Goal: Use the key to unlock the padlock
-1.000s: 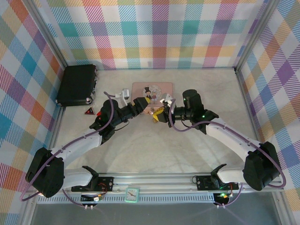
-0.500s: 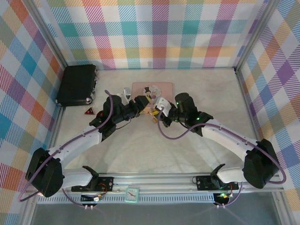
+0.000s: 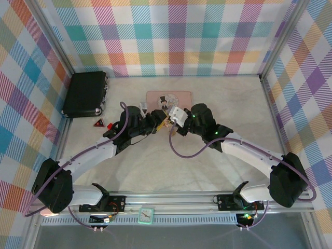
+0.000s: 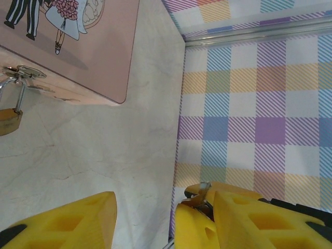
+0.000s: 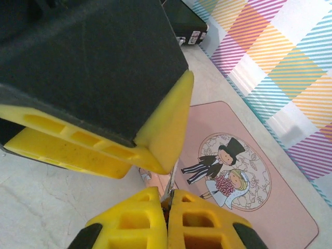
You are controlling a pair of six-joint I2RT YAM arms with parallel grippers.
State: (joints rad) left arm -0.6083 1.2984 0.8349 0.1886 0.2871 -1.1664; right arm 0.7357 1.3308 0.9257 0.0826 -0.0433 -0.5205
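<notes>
Key's in the claw, lock not touched yet

The right gripper [image 5: 167, 199] is pinched shut on what looks like the key [image 4: 200, 191], just a sliver of metal poking out between the yellow pads. The left gripper [image 4: 145, 206] is half open with nothing in it. The padlock [image 4: 9, 120] hangs by its shackle off the hasp on the front edge of the pink tin [image 4: 104, 52], and it looks locked. So the grab part seems done. What's left, by the look of it, is the fiddly bit: steady the lock, line the key up, push it in and turn.
</notes>
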